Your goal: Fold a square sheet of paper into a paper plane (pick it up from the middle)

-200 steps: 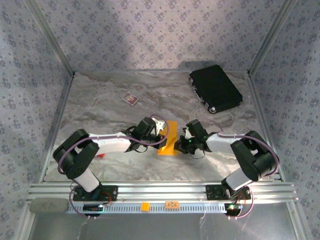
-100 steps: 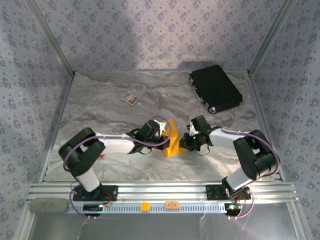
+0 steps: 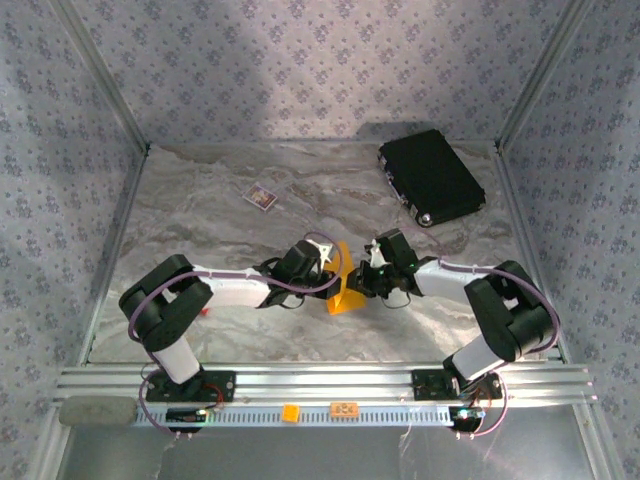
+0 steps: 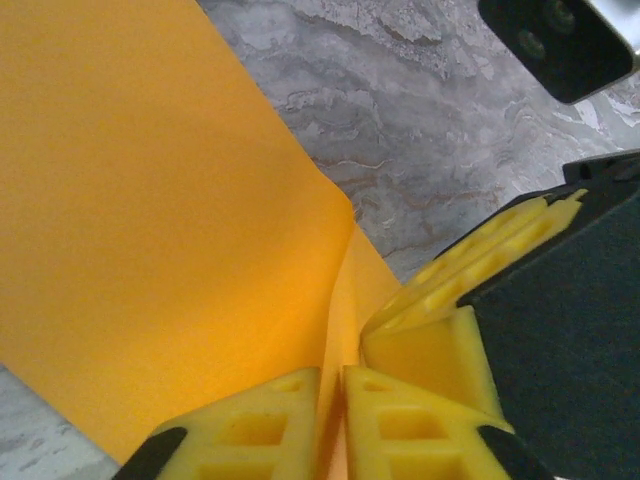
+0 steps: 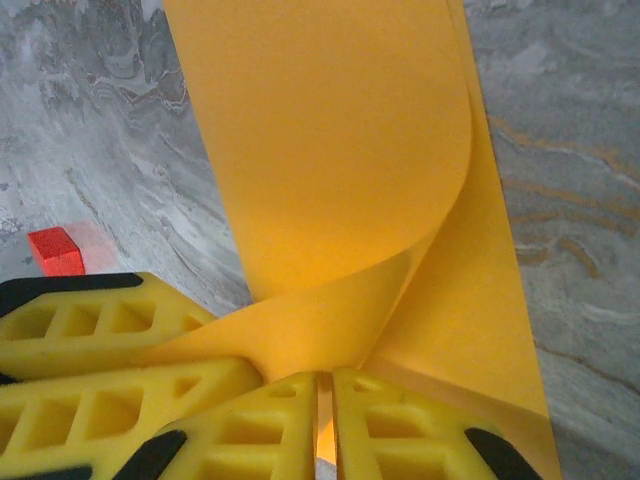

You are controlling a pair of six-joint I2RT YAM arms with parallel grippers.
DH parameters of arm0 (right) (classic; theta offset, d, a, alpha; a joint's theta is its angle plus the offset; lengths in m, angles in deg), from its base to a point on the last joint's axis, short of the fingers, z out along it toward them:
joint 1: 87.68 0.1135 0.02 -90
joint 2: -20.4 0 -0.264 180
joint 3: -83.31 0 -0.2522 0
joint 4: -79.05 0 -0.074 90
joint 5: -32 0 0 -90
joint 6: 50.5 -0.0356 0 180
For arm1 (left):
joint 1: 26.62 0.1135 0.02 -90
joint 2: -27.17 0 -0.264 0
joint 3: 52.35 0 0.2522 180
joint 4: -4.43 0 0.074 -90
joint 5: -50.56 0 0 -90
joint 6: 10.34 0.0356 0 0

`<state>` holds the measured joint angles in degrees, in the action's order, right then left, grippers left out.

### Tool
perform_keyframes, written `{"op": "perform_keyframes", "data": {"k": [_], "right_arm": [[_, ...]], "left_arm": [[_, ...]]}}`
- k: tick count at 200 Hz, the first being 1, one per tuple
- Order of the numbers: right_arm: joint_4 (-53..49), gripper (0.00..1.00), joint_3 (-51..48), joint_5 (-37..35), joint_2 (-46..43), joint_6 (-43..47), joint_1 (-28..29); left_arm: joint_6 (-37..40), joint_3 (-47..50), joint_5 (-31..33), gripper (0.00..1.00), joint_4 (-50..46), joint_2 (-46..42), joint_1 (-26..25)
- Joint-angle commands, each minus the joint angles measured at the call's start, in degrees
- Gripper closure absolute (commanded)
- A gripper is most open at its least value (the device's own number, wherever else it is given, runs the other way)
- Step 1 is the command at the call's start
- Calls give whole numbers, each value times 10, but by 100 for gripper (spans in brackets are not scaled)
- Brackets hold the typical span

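The square sheet of paper (image 3: 343,281) is orange-yellow and stands up off the table's middle, bent into a curl between my two grippers. My left gripper (image 3: 326,266) comes in from the left and is shut on one edge; in the left wrist view the paper (image 4: 150,200) runs down into the narrow slit between its fingers (image 4: 250,430). My right gripper (image 3: 366,277) comes in from the right, almost touching the left one. It is shut on the paper (image 5: 330,150), which loops over just ahead of its fingertips (image 5: 410,420). The left gripper's yellow fingers (image 5: 100,330) press against the curl.
A black case (image 3: 431,178) lies at the back right. A small card (image 3: 261,197) lies at the back left of the marble table (image 3: 200,230). A small red block (image 5: 55,250) sits near the left arm. Patterned walls close in three sides.
The two grippers have drawn closer together. The sheet, already bent a second ago, still rises bent between them. The right gripper has shifted slightly back.
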<state>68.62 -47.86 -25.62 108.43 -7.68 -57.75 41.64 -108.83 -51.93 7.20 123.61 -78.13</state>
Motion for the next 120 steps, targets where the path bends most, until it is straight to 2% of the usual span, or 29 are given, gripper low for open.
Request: {"op": "perform_keyframes", "data": {"k": [1,30,120], "right_arm": [[20,87,-4,5,13,-21,6],[22,88,-6,5,18,-23,6],[22,88,-6,4,17,-24,6]], "left_arm": [[8,-14,-13,82,-1,-9,0],[12,-12,-24,79,-5,-17,6],[17,6,-32,81,-8,-32,18]]}}
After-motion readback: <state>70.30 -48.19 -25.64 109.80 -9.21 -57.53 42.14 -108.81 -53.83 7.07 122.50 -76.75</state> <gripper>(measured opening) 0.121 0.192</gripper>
